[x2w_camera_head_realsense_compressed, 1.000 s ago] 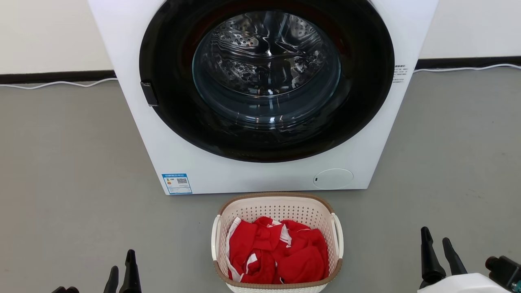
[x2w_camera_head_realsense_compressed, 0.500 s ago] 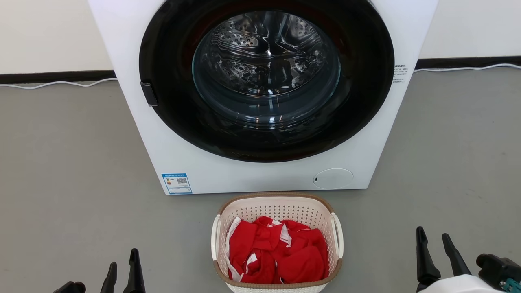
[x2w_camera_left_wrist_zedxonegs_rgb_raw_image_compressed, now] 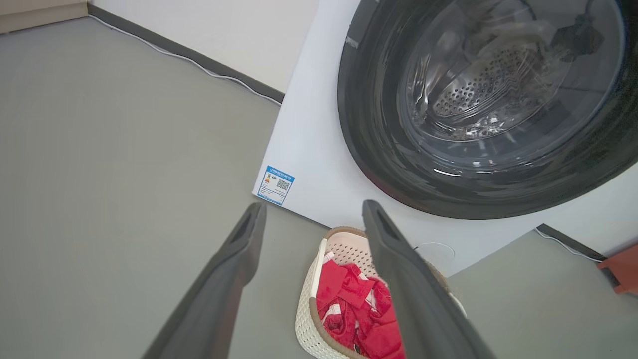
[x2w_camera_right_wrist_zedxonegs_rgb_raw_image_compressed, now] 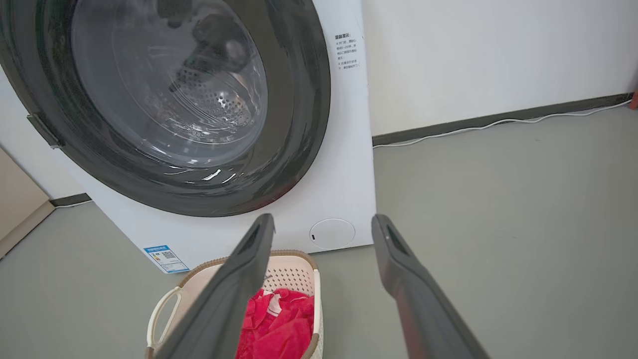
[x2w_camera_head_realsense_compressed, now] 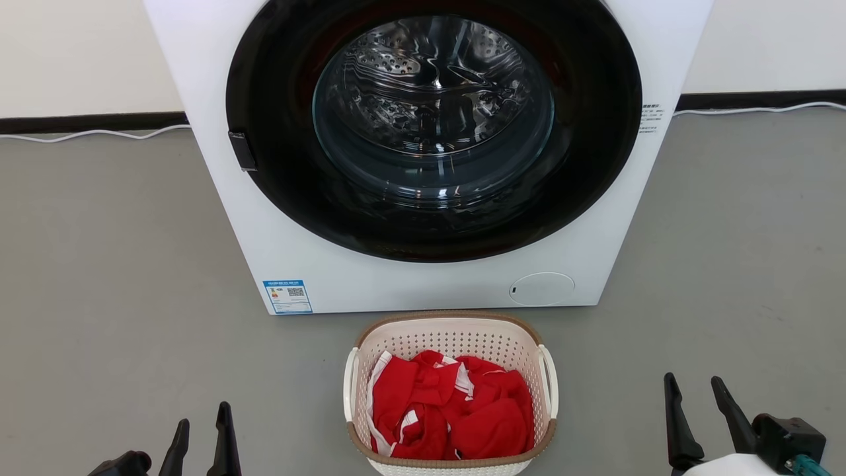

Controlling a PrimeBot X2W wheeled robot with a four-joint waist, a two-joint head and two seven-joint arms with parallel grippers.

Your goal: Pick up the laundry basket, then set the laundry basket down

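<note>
The laundry basket (x2w_camera_head_realsense_compressed: 456, 338) sits on the grey floor (x2w_camera_head_realsense_compressed: 119, 264) just before the washing machine (x2w_camera_head_realsense_compressed: 423, 287), red clothes (x2w_camera_head_realsense_compressed: 462, 413) heaped inside. The left tool (x2w_camera_head_realsense_compressed: 203, 418) hovers off to its left, fingers spread, gripping nothing; the right tool (x2w_camera_head_realsense_compressed: 694, 382), off to its right, gapes bare too

One basket (x2w_camera_head_realsense_compressed: 455, 338), one washer (x2w_camera_head_realsense_compressed: 410, 284)

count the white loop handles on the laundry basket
2: the left handle on the laundry basket's left wall, and the right handle on its right wall. Both walls show in the head view, so none seems hidden.
</note>
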